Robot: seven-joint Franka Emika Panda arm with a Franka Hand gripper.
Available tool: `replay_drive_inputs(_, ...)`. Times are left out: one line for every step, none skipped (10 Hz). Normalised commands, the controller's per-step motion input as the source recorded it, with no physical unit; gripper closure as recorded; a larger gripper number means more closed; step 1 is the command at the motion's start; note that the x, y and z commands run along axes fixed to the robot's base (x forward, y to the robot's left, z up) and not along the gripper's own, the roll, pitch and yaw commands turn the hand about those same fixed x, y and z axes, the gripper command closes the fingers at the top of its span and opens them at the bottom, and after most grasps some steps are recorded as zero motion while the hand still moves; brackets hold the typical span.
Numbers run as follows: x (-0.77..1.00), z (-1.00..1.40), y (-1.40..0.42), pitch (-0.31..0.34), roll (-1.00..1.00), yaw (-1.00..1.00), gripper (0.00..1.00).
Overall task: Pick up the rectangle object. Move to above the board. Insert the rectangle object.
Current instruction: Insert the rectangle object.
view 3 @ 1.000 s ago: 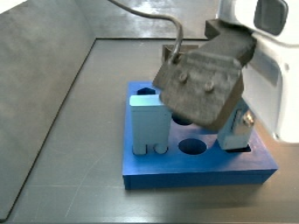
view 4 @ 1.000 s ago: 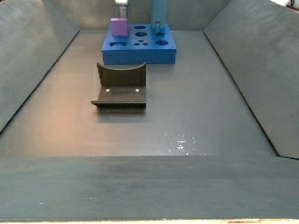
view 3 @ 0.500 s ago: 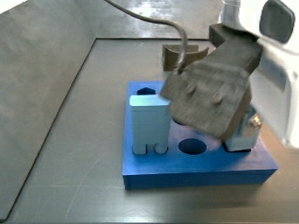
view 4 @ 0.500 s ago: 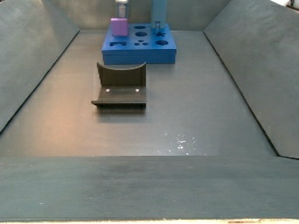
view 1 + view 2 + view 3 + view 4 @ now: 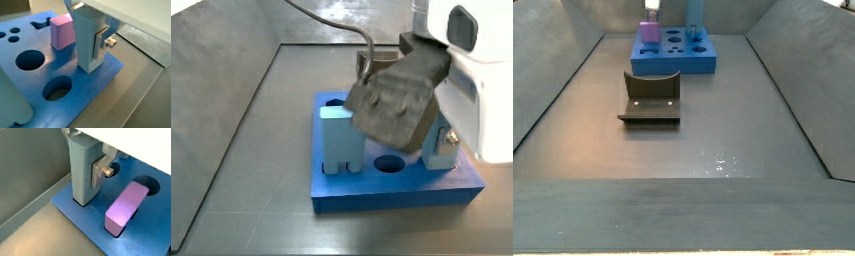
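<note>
The rectangle object (image 5: 85, 56), a tall grey-blue slab, stands upright at a corner of the blue board (image 5: 110, 82). A dark slot edge shows round its foot in a wrist view (image 5: 78, 190). My gripper (image 5: 89, 42) is shut on its upper part. One silver finger (image 5: 100, 43) lies flat against its side and the other is hidden behind it. In a side view the grey hand housing (image 5: 392, 95) hides most of the slab (image 5: 444, 152). In a side view the board (image 5: 673, 52) lies far back with the slab (image 5: 692, 12) on it.
A pink cube (image 5: 125, 209) stands in the board next to the slab. A pale two-legged block (image 5: 338, 140) stands at the board's other side. Round holes (image 5: 57, 88) are open. The dark fixture (image 5: 651, 98) stands mid-floor. Grey walls enclose the floor.
The hand housing rocked sideways over the board and has come back. The slab stays at the same corner of the board, still gripped.
</note>
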Motion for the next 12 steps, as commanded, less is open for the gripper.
replay_drive_inputs(0.00,0.00,0.02,0.000,0.00,0.00,1.00)
replay_drive_inputs(0.00,0.00,0.00,0.086,0.33,0.10,1.00)
replay_drive_inputs(0.19,0.02,0.00,0.426,0.80,0.15,1.00)
replay_drive_inputs(0.21,0.01,-0.02,0.454,0.80,0.13,1.00)
replay_drive_inputs(0.00,0.00,0.00,0.000,0.01,0.00,1.00)
replay_drive_inputs(-0.01,0.00,0.00,-0.037,0.00,0.00,1.00)
replay_drive_inputs(0.00,-0.01,0.00,-0.037,0.00,0.00,1.00)
replay_drive_inputs(0.23,-0.01,-0.10,0.763,0.50,0.02,1.00)
replay_drive_inputs(0.29,0.11,-0.05,1.000,0.55,0.00,1.00)
replay_drive_inputs(0.30,0.11,-0.06,1.000,0.53,0.00,1.00)
replay_drive_inputs(0.28,0.11,-0.07,1.000,0.52,0.00,1.00)
replay_drive_inputs(0.16,0.00,-0.06,0.631,0.23,0.00,1.00)
